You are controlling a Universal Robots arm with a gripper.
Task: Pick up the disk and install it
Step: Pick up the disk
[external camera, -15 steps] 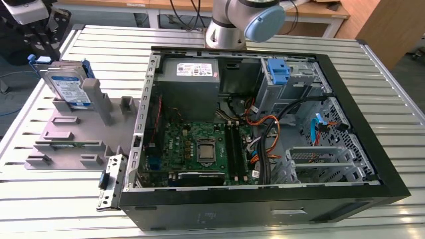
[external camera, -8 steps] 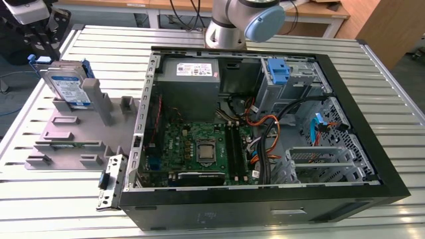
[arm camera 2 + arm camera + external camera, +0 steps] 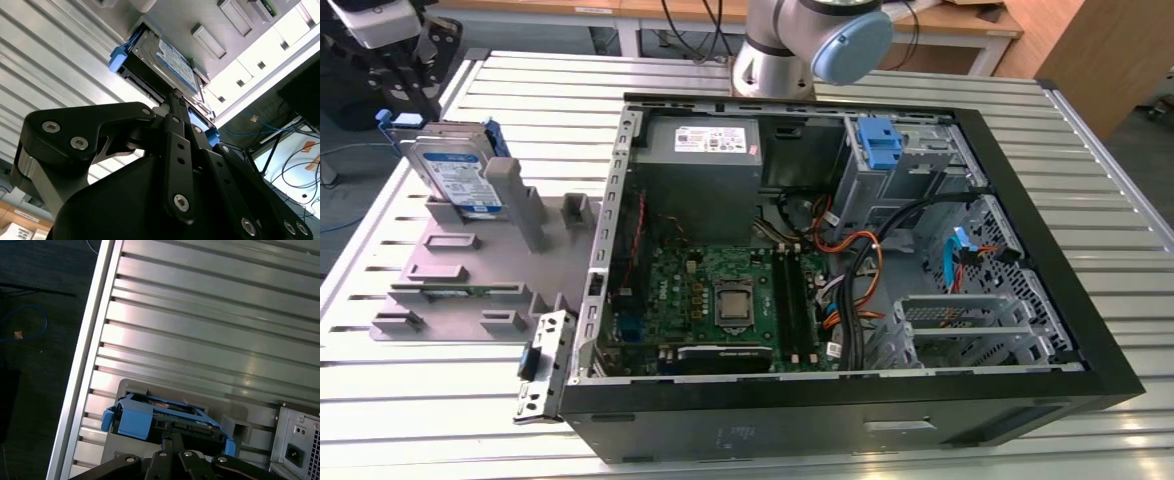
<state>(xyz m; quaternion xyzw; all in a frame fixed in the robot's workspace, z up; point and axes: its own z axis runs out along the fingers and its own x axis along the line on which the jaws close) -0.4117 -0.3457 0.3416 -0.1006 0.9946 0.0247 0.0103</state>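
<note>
Slatted metal table [image 3: 520, 85], open computer case [image 3: 854, 415] on it. We see the disk [image 3: 458, 172] standing upright in a grey holder [image 3: 460, 275] at the exterior view's left, beside the case. Hand [image 3: 172, 440] sits at the disk's top edge, narrow, tips drawn together; whether it pinches the disk we cannot tell.

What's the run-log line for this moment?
stage: pick | disk: upright in grey fixture, outside the open computer case | end effector: at disk's upper edge | installed: no
</note>
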